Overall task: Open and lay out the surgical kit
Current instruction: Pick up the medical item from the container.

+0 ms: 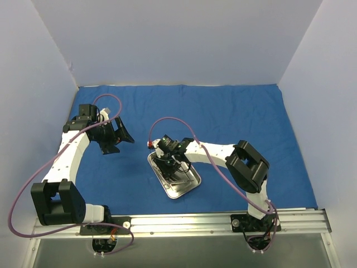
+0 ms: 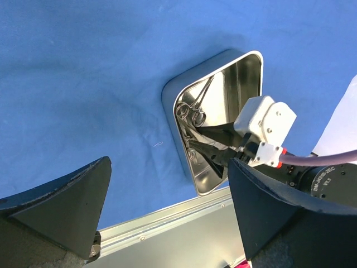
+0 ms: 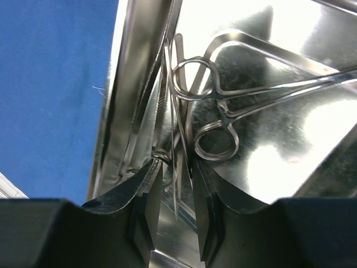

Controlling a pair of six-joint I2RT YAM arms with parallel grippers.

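The blue cloth (image 1: 223,117) is seen spread out flat, and most of the floor of the work space is covered by it. The steel tray (image 1: 187,188) is set on the cloth, near the front and about in the middle, just ahead of the metal rail (image 1: 184,222). It is turned a little to one side. The scissor-like instruments (image 3: 268,92) are laid inside the tray, close to one of its walls. Their round finger rings are stacked near each other and their long thin arms are crossed. The right gripper (image 3: 175,167) is lowered into the tray, right beside that wall. Its jaws are brought close together, with only a small gap left. A thin metal piece (image 3: 175,187) is found in that gap. It cannot be told whether this piece is truly pinched or only stood between the jaws. The left gripper (image 1: 119,139) is held above the cloth, well off to the left of the tray. Its jaws are spread wide and nothing is held in them.
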